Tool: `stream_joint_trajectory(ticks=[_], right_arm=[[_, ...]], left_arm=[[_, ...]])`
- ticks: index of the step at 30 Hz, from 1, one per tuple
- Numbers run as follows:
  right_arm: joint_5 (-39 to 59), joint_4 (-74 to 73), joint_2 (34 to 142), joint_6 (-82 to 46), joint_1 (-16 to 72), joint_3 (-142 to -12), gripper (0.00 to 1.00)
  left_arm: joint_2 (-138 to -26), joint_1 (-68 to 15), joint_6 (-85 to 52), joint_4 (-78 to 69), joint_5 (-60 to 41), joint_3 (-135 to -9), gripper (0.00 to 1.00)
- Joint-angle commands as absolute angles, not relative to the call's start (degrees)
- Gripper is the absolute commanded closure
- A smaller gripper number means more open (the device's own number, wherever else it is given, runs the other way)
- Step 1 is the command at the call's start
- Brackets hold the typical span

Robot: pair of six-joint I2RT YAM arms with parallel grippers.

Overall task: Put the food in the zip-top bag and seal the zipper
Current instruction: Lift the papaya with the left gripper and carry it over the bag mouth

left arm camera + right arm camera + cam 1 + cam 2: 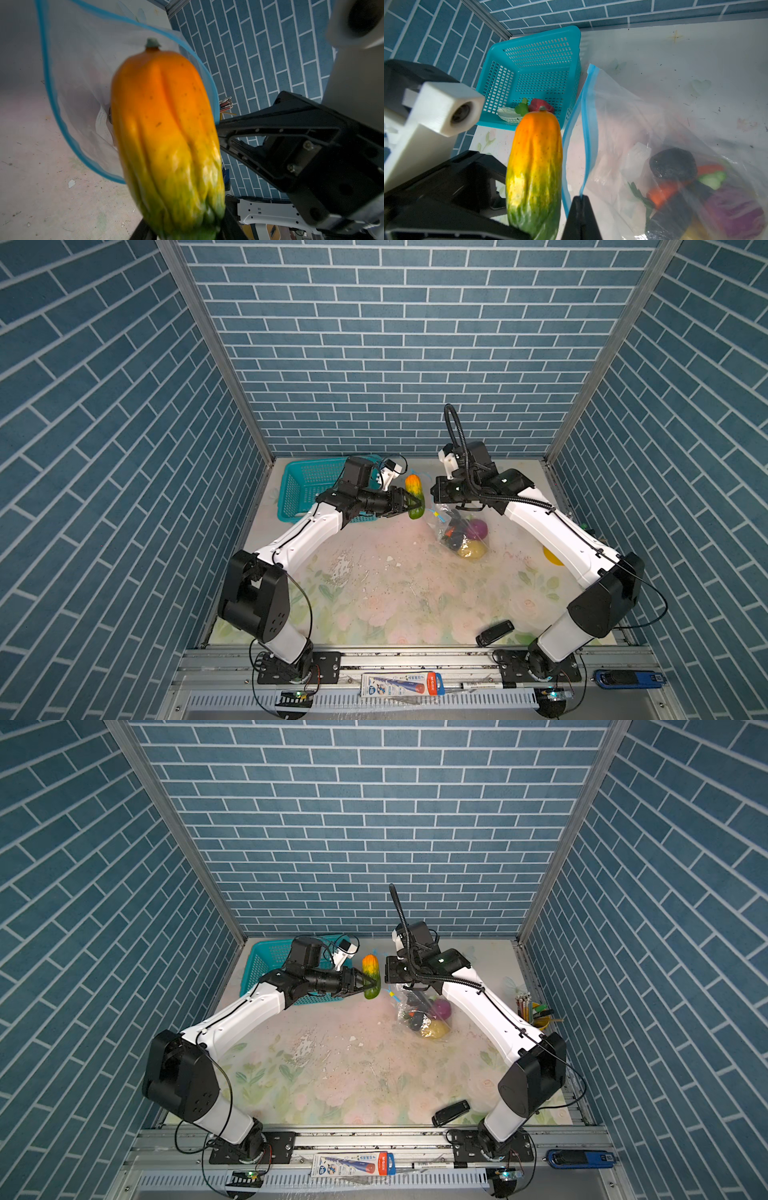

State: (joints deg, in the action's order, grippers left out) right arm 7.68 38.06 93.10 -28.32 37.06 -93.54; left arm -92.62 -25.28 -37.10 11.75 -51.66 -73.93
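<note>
Holding the mouth up is your right gripper (580,200), its jaws closed flat on the zipper (589,133), the light blue strip. That pinch lifts one lip so the zip-top bag (643,116) gapes toward the other arm instead of lying shut on the table (395,593). Your left gripper (415,504) clamps the orange-and-green papaya (412,486) near its green end, leaving most of its length free beyond the jaws. The papaya hangs in the air just beside the mouth, not yet inside. Lower in the bag, down on the table, you can see the purple onion (477,528), the yellow fruit (471,550) and the dark eggplant (672,164); their weight, I judge, anchors the bag against your lift. A red pepper (540,105) lies in the teal basket (533,68), so the filling looks unfinished.
</note>
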Motion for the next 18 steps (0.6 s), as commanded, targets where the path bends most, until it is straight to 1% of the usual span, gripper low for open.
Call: stream_joint_trajectory(ticks=[1,4,18], right_arm=[[7.0,36.1,90.3,-29.7,36.9,-92.1,1.0],[6.6,35.6,89.5,-29.4,36.9,-91.5,1.0],[6.8,30.8,86.6,-25.7,38.2,-87.3,1.0]], left_arm=[[-94.8,-25.8,-38.7,14.3,-55.0,-77.7,0.74],[-96.1,-26.1,-38.8,16.9,-56.0,-79.3,0.74],[-100.2,-26.2,-43.0,19.5,-58.3,-83.9,0.73]])
